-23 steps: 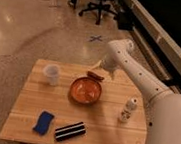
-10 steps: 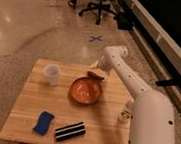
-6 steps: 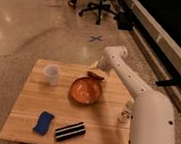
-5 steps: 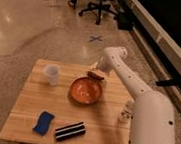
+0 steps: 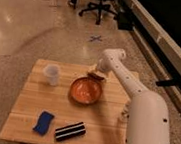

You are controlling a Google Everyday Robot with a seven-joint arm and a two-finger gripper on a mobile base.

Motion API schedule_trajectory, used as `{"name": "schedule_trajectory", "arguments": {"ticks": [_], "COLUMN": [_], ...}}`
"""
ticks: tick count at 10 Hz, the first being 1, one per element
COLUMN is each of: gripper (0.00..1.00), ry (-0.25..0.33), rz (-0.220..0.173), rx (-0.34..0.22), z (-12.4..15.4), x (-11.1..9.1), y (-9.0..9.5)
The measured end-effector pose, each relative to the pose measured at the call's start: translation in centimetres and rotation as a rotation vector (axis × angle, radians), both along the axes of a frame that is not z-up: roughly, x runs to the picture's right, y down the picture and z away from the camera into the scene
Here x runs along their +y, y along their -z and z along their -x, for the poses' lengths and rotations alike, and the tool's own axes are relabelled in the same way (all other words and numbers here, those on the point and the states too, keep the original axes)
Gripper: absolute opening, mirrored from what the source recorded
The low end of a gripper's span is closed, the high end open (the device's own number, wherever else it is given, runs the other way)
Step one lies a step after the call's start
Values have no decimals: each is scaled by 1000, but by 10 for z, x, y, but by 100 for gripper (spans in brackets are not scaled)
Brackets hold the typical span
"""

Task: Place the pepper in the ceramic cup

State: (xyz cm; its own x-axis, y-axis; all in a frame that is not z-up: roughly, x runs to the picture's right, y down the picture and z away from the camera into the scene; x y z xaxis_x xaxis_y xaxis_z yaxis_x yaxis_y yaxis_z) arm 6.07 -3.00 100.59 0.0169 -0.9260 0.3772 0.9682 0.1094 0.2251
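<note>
Nearest the front edge of the light wooden table (image 5: pixel 29 103): a flat blue rectangular pad (image 5: pixel 43 122) at the left. Just beside it to the right, a black-and-white striped bar (image 5: pixel 70 131), lying slightly askew, not touching the pad.

Filling the near right corner of the view, the thick white robot arm (image 5: pixel 144 127). Rises from below, crosses over the table's right edge and reaches back toward the far side.

Mid-table, a round orange bowl (image 5: pixel 85 92), upright, open side up. Left of it and clearly apart, a small plain white handleless ceramic cup (image 5: pixel 51 74), also upright, well away from the arm.

At the bowl's far rim, a slender dark red-brown pepper (image 5: pixel 96 77), lying on the side away from the ceramic cup. Impossible to tell whether on the rim itself or on the table just behind it. Not in the ceramic cup, and well apart from it.

Directly above the pepper, the gripper (image 5: pixel 98 70), pointing down at the end of the arm, fingers spread wide, released. Contact with the pepper impossible to make out.

Beyond the table, pale speckled floor (image 5: pixel 30 22) with a small blue cross mark (image 5: pixel 95 38). Farthest back, a black office chair (image 5: pixel 97 7) on castors, and a long dark structure (image 5: pixel 161 26) running along the right.
</note>
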Motion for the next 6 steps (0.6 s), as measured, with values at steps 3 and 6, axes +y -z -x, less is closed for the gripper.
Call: {"name": "schedule_trajectory", "arguments": {"ticks": [3, 6], "gripper": [80, 80], "ry": [38, 82], "rz": [-12, 0], "rx": [-30, -74], "z": [8, 21], "x": [-2, 6], "y": [-10, -16]}}
